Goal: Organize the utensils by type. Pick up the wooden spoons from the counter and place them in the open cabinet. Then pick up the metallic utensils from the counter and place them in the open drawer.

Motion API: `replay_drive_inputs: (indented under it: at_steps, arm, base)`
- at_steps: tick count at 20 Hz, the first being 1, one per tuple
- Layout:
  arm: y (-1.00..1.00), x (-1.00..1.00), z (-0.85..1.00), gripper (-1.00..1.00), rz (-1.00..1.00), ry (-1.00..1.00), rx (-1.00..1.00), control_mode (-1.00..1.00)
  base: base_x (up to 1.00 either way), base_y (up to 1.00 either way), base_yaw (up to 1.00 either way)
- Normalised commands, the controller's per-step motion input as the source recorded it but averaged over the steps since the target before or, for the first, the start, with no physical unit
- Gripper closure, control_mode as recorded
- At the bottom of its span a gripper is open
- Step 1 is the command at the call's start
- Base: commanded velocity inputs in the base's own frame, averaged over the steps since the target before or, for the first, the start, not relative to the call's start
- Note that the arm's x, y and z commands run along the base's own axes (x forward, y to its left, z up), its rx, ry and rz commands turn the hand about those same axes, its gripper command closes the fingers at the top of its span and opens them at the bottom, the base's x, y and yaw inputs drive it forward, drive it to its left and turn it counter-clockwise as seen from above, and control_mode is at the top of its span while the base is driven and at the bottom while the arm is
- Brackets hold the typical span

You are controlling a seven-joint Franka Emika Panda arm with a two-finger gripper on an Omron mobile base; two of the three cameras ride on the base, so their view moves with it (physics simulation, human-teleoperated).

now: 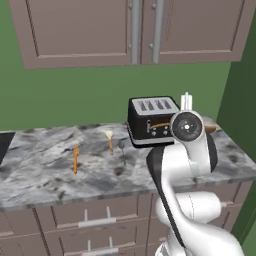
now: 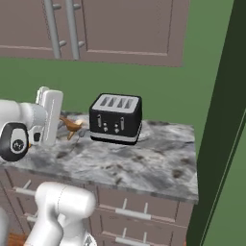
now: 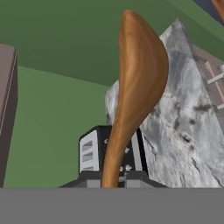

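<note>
My gripper (image 3: 112,183) is shut on the handle of the orange-brown wooden spoon (image 3: 136,83), which is held above the counter (image 1: 45,170) left of the toaster in the right base view, spoon (image 2: 72,126) beside my hand. The cream-headed wooden spoon (image 1: 109,140), the dark grey metallic utensil (image 1: 122,151) and the orange-handled metallic utensil (image 1: 75,159) lie on the counter left of the toaster. The open cabinet and open drawer are out of view.
A black four-slot toaster (image 1: 151,120) stands at the back of the counter, close to my hand. Wall cabinets (image 1: 80,30) above have shut doors. A dark green wall (image 2: 221,120) bounds the counter's right end. Shut drawer fronts (image 1: 90,215) run below.
</note>
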Motion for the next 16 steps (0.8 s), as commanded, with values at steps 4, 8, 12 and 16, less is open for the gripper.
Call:
replay_drive_inputs:
  at_steps: [4, 8, 12, 16]
  arm:
    - [0.0, 0.0, 0.0, 1.0, 0.0, 0.0, 0.0, 1.0]
    - [0.0, 0.0, 0.0, 1.0, 0.0, 0.0, 0.0, 1.0]
    - [0.0, 0.0, 0.0, 1.0, 0.0, 0.0, 0.0, 1.0]
    - [0.0, 0.0, 0.0, 1.0, 0.0, 0.0, 0.0, 1.0]
  base:
    - [-0.2, -0.29, 0.44]
    - [-0.1, -0.23, 0.58]
    - [-0.06, -0.19, 0.62]
    - [-0.01, -0.16, 0.61]
